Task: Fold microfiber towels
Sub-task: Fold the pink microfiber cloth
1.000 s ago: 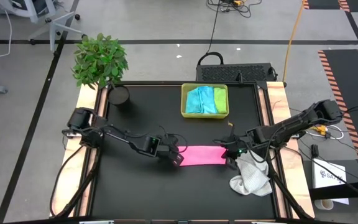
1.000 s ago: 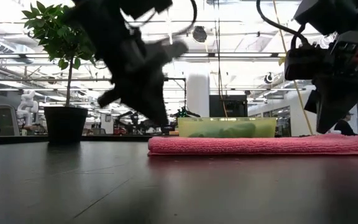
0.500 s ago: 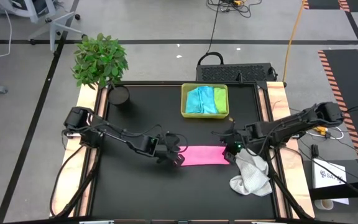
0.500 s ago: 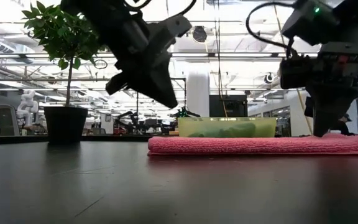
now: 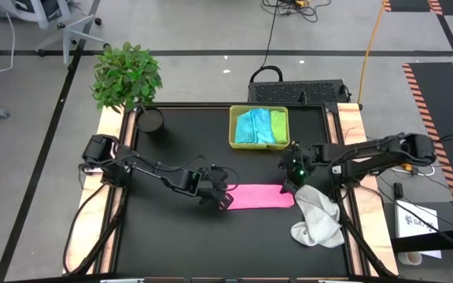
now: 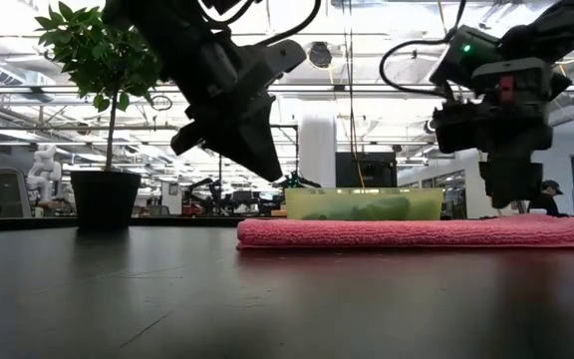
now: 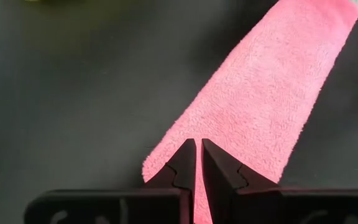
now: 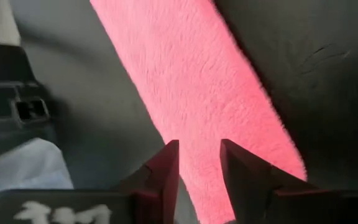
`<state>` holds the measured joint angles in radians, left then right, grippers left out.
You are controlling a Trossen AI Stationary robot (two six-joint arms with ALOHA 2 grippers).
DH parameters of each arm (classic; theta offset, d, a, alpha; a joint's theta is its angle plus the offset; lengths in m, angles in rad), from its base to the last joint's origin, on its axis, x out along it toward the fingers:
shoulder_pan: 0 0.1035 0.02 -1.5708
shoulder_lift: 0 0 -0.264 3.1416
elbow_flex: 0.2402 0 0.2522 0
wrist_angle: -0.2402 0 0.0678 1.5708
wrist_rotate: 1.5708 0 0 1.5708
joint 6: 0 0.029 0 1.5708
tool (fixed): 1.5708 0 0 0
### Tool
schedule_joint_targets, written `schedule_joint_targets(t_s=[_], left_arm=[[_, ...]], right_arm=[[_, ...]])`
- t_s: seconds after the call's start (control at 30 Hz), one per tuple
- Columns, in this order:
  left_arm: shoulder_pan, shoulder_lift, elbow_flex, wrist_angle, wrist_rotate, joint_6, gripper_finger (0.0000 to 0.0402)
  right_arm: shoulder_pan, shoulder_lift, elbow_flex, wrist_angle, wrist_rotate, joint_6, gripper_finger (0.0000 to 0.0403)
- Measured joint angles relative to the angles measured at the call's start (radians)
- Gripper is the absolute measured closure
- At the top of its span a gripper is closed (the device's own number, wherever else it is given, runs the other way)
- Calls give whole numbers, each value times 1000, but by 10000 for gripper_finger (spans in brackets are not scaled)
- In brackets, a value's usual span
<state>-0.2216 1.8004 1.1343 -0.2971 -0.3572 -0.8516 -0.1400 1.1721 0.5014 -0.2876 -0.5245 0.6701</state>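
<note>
A pink microfiber towel (image 5: 259, 196), folded into a long narrow strip, lies flat on the black table; in the low view the pink towel (image 6: 417, 231) shows as a low thick band. My left gripper (image 5: 226, 200) hangs shut above the strip's left end (image 7: 166, 163), and its tip (image 6: 270, 172) is clear of the cloth. My right gripper (image 5: 288, 185) stands open just over the strip's right part (image 8: 199, 93), fingers (image 6: 511, 197) pointing down. I see nothing between its fingers.
A yellow-green tray (image 5: 259, 144) at the far middle holds folded light blue, teal and green towels. A crumpled white towel (image 5: 318, 218) lies at the near right, beside the pink strip's right end. A potted plant (image 5: 128, 79) stands at the far left corner.
My right gripper has left the pink strip's right end, risen a little and gone toward the table's far edge. My left gripper has lifted off the strip's left end. The pink towel has stayed flat where it was.
</note>
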Motion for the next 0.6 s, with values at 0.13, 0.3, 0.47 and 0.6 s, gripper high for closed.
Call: schedule_joint_targets(t_s=[0.13, 0.3, 0.47, 0.6], left_arm=[[18, 0, 0, 1, -2, 17, 376], [25, 0, 0, 1, -2, 16, 376], [24, 0, 0, 2, -2, 16, 376], [25, 0, 0, 2, -2, 20, 376]], right_arm=[[-56, -7, -1, 160, -76, 18, 289], [-55, -9, 0, 543, -53, -48, 301], [-68, -8, 0, 742, 46, -42, 312], [-118, -12, 49, 609, -62, 55, 325]])
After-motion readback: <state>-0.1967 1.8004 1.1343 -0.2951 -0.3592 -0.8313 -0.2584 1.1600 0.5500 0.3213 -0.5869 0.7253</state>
